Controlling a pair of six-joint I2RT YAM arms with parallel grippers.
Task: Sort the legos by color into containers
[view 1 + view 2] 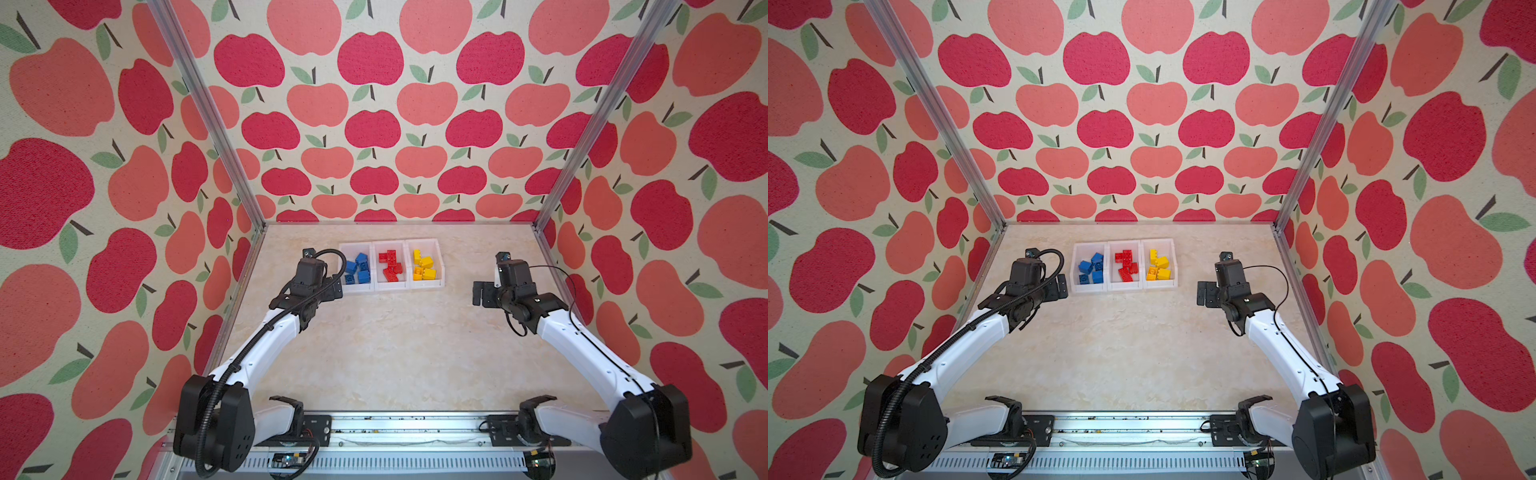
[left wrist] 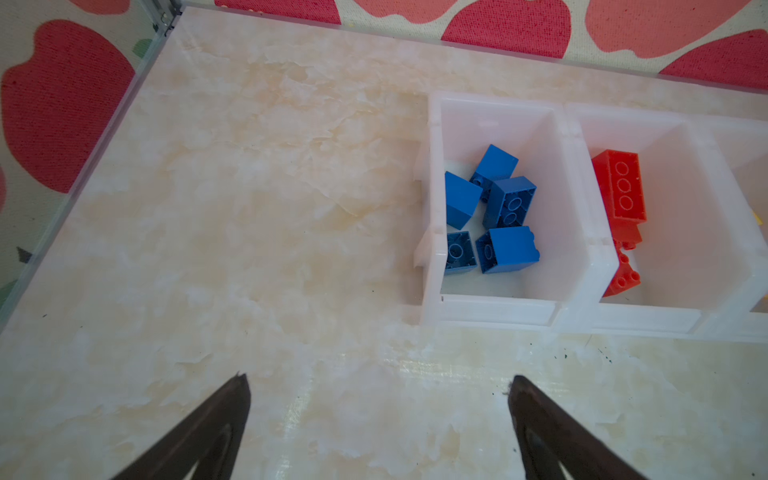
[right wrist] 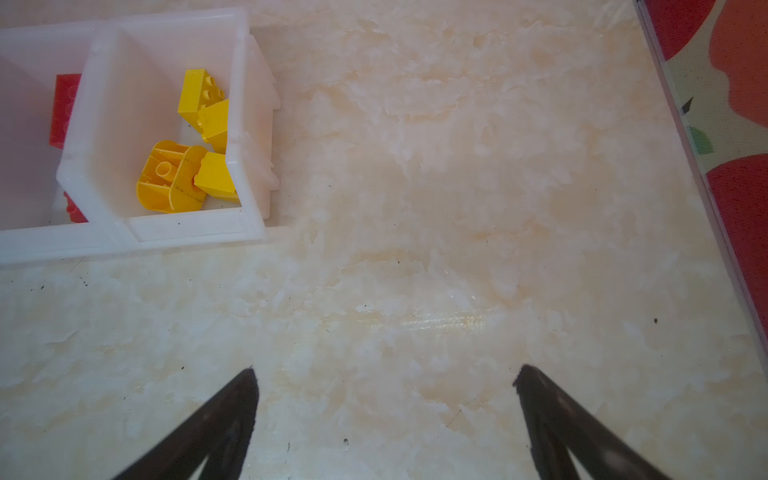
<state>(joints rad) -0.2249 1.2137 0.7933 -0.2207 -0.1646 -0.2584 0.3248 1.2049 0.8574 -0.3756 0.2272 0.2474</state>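
Observation:
Three white containers (image 1: 390,286) stand joined in a row at the back middle of the table. Blue legos (image 1: 358,268) lie in the left one, red legos (image 1: 390,266) in the middle one and yellow legos (image 1: 424,268) in the right one. My left gripper (image 1: 337,287) hovers just left of the blue bin's front corner. In the left wrist view it (image 2: 379,377) is open over bare table, the blue legos (image 2: 494,208) ahead. My right gripper (image 1: 482,294) hangs to the right of the row. Its wrist view shows it (image 3: 385,369) open and empty, the yellow legos (image 3: 195,141) off to one side.
The marbled tabletop (image 1: 395,353) is boxed in by apple-print walls and metal frame posts (image 1: 208,108) at the back corners. A metal rail (image 1: 399,428) carrying both arm bases runs along the front edge.

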